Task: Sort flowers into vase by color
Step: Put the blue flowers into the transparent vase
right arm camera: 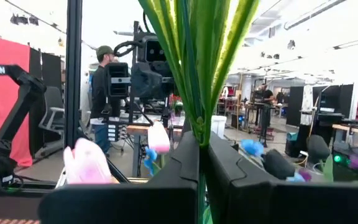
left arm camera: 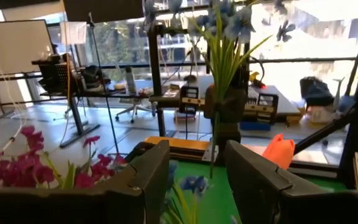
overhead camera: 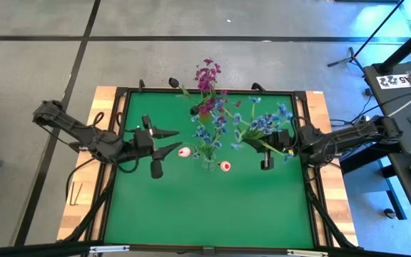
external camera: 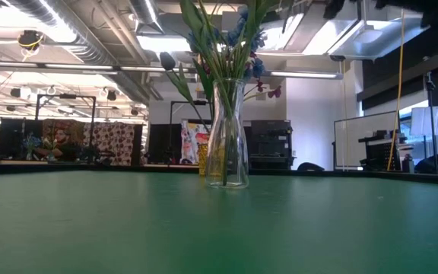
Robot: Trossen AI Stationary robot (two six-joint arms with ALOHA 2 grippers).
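vase (overhead camera: 210, 163): glass, mid-table, holding blue sprays (overhead camera: 209, 135)
right gripper (right arm camera: 201, 163): just right of the vase, clamped tight on a blue-flower stem bunch (right arm camera: 199, 56)
left gripper (overhead camera: 175, 140): left of the vase, jaws apart, empty
magenta sprays (overhead camera: 207, 78): behind the vase at the far edge

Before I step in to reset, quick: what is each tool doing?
Left tool: open, holding nothing, left of the vase.
Right tool: closed on a blue flower stem, right of the vase.
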